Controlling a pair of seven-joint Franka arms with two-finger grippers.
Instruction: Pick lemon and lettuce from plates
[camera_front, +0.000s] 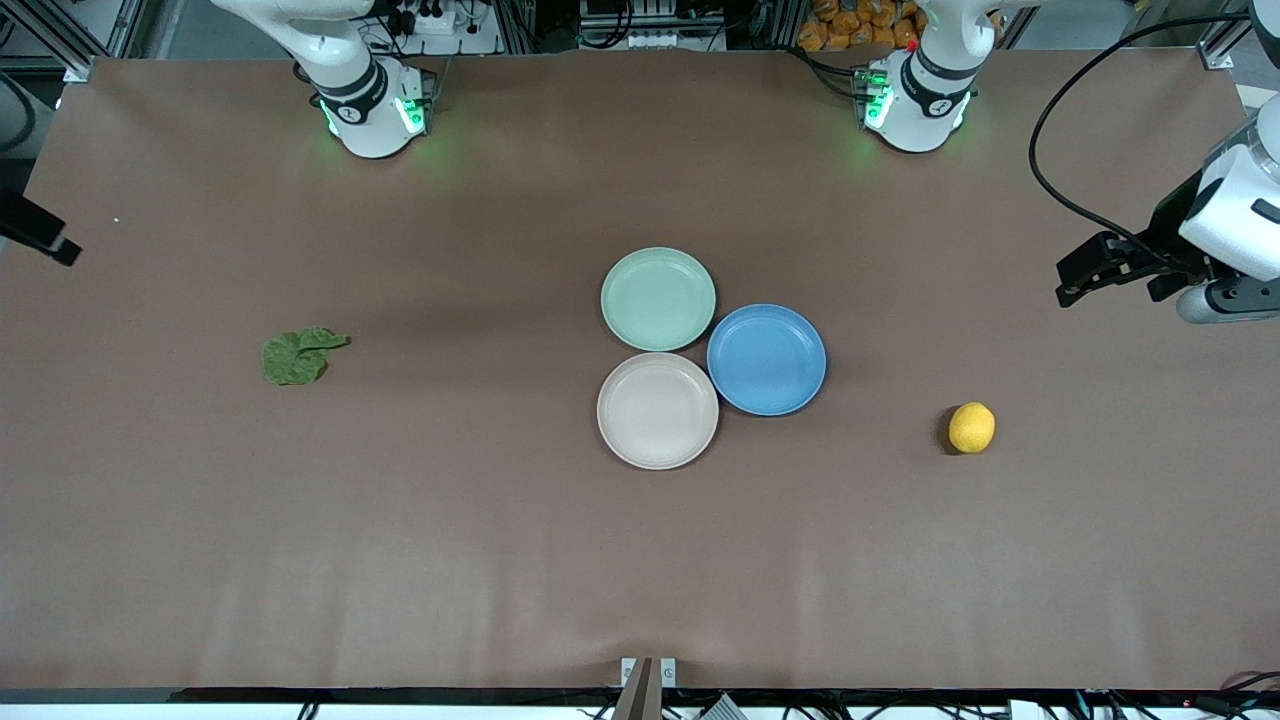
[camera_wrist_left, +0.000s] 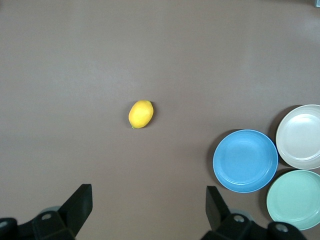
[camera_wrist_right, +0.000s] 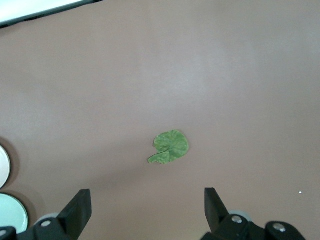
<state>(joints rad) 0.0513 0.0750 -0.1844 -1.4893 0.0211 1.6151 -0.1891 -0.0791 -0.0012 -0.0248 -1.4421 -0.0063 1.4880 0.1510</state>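
Lemon (camera_front: 971, 427) and lettuce (camera_front: 297, 356) lie on the bare tabletop (camera_front: 400, 520), well apart from the empty plates (camera_front: 658, 298); left tool (camera_wrist_left: 149, 206) and right tool (camera_wrist_right: 147, 207) hang above, fingers spread.

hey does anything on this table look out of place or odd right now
Yes: all three plates are empty. The lemon lies on the bare table toward the left arm's end and the lettuce toward the right arm's end, both well apart from the mint plate and beige plate.
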